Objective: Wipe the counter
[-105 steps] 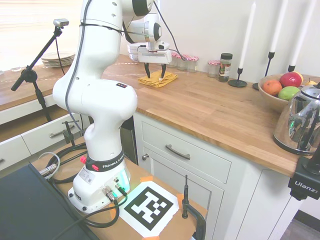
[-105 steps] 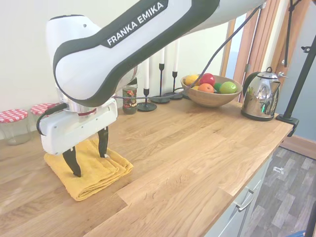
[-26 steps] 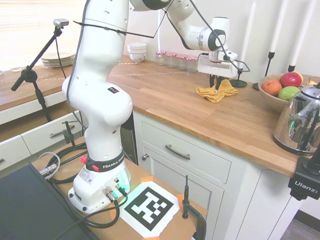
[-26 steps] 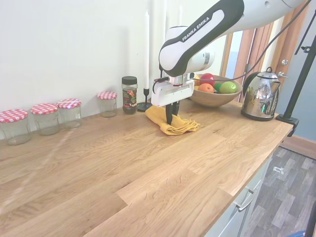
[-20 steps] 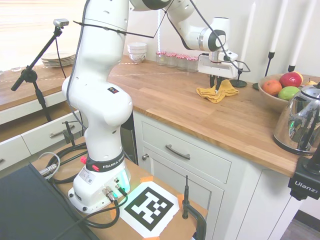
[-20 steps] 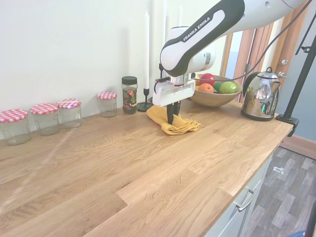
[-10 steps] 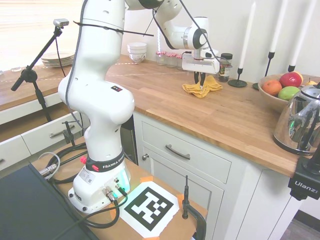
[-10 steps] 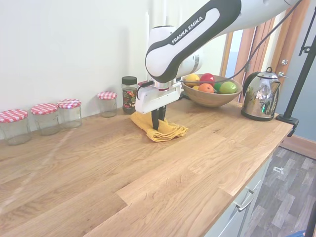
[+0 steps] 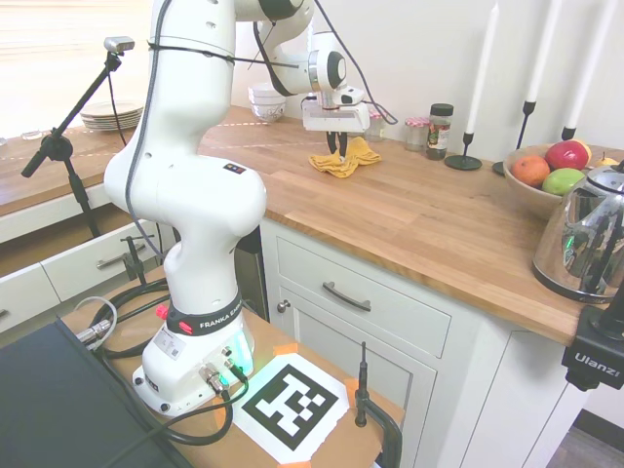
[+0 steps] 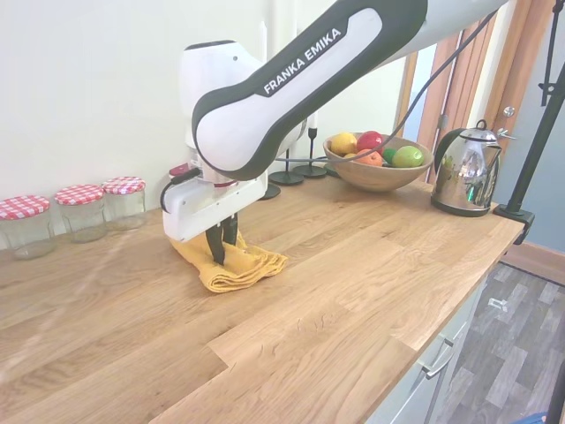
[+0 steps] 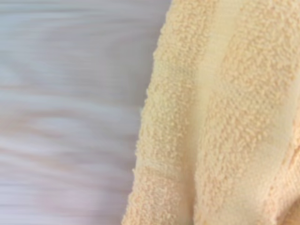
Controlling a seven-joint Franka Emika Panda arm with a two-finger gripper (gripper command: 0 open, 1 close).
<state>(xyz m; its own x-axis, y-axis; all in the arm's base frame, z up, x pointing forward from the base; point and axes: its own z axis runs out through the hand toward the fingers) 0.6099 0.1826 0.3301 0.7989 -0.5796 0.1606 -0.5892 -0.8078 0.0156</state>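
The counter [image 9: 429, 214] [image 10: 353, 291] is a long warm-brown butcher-block worktop on white cabinets. A bunched yellow cloth [image 9: 345, 160] [image 10: 231, 263] lies on it toward the back wall. My gripper [image 9: 337, 150] [image 10: 221, 252] points straight down with its dark fingers shut on the cloth, pressing it onto the wood. In the wrist view the cloth [image 11: 225, 117] fills the right half as coarse yellow terry. Beside it the counter [image 11: 70, 117] is a motion-blurred streak.
Red-checked jars [image 10: 79, 212] stand along the wall just behind the cloth. Further along are a spice jar [image 9: 440, 131], black candlesticks [image 9: 463, 161], a wooden fruit bowl [image 10: 377, 168] and a steel kettle [image 10: 468, 172]. White bowls [image 9: 265, 100] and plates [image 9: 112, 115] sit at the counter's other end.
The gripper has dragged the yellow cloth along the counter, away from the fruit bowl and toward the jars. It was open at first, then shut on the cloth.
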